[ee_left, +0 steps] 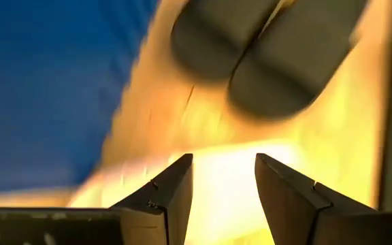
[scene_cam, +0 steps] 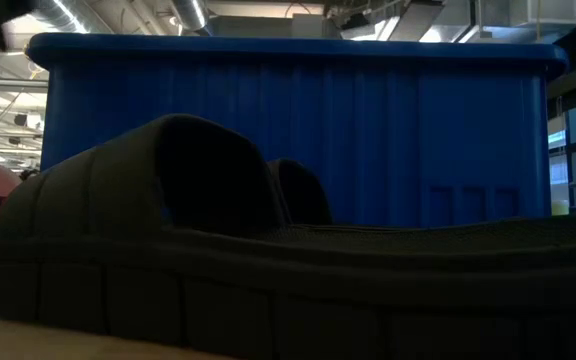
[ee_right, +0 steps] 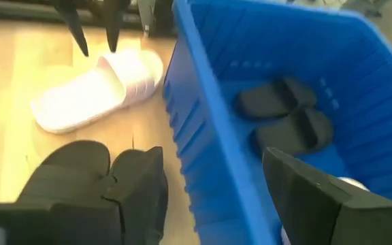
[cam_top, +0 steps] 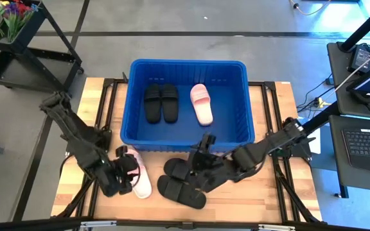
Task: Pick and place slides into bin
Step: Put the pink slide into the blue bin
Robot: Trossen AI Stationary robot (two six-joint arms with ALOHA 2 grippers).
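Bin [cam_top: 187, 67] holds a black pair [cam_top: 161, 102] and one pink slide [cam_top: 202, 103], long axes front-to-back. On bench [cam_top: 281, 199]: black pair [cam_top: 182, 183], angled; pink slide [cam_top: 139, 179]. Left pincer [cam_top: 128, 172] and right pincer [cam_top: 205, 154] both gape, empty

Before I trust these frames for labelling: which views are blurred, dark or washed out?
Left wrist view: smeared, wooden table glaring yellow. Low view: dim, a black rubber slide fills the foreground before the blue plastic bin. Right wrist view: slightly soft. High view: clear, evenly lit.
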